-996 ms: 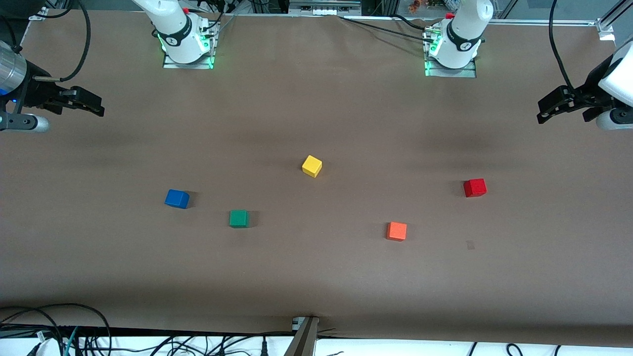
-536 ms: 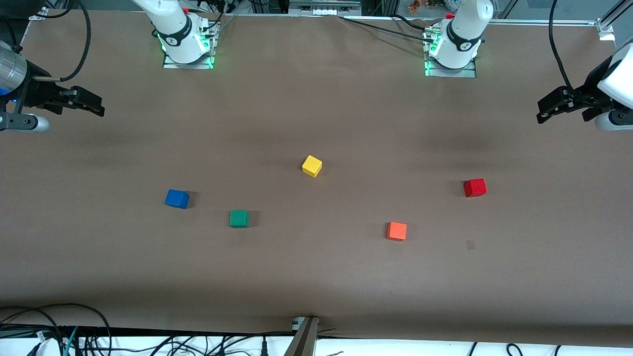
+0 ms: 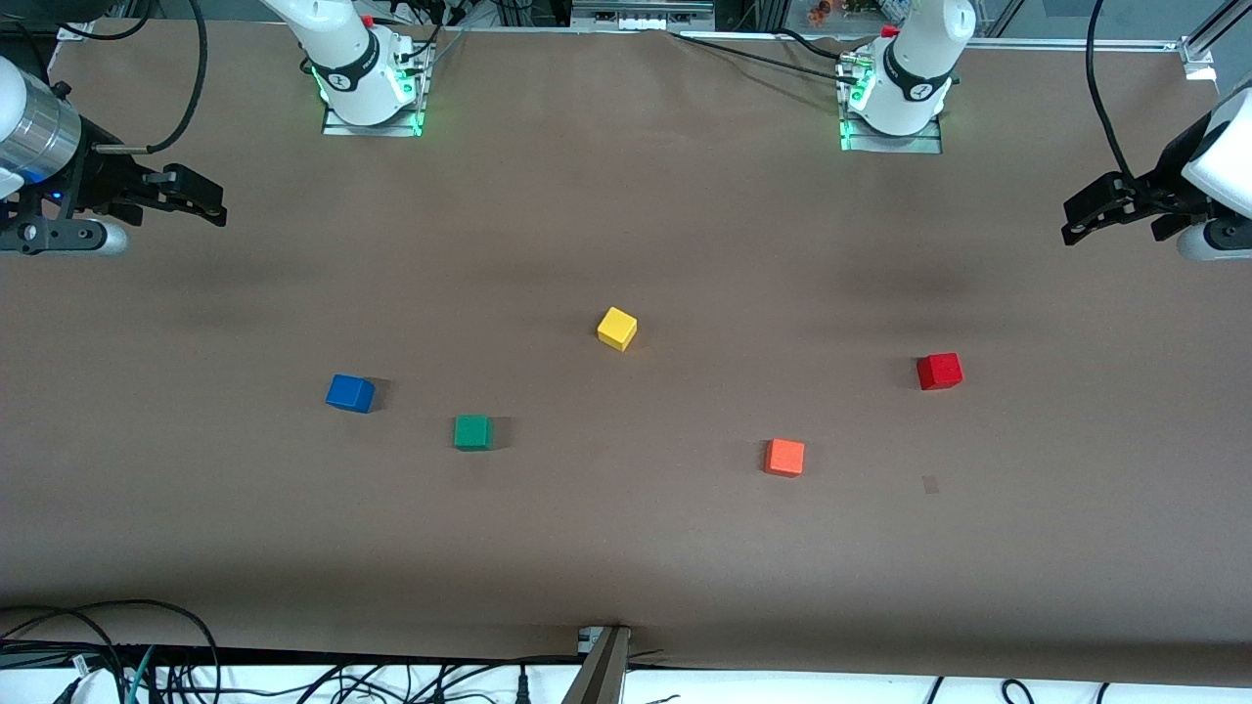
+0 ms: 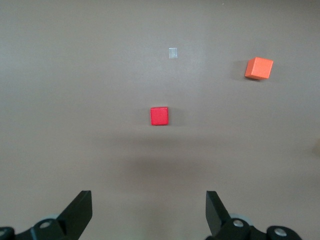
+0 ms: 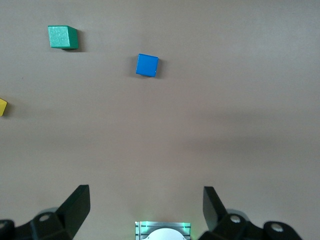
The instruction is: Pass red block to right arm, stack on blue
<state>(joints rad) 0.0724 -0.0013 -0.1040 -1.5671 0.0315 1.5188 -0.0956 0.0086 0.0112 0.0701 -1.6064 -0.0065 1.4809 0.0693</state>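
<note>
The red block (image 3: 939, 372) (image 4: 159, 115) lies alone on the brown table toward the left arm's end. The blue block (image 3: 349, 393) (image 5: 147, 65) rests on the table toward the right arm's end. My left gripper (image 3: 1071, 223) (image 4: 148, 197) hangs open high over the table's edge at its own end, well away from the red block, with nothing between its fingers. My right gripper (image 3: 213, 200) (image 5: 146, 192) hangs open and empty over its own end of the table, apart from the blue block.
A green block (image 3: 472, 431) (image 5: 62, 37) sits beside the blue one, slightly nearer the front camera. A yellow block (image 3: 616, 329) is mid-table and an orange block (image 3: 784, 457) (image 4: 259, 68) lies nearer the camera than the red. Cables run along the table's near edge.
My right gripper has shifted a little inward over the table from its end. The left arm and all the blocks have stayed where they were.
</note>
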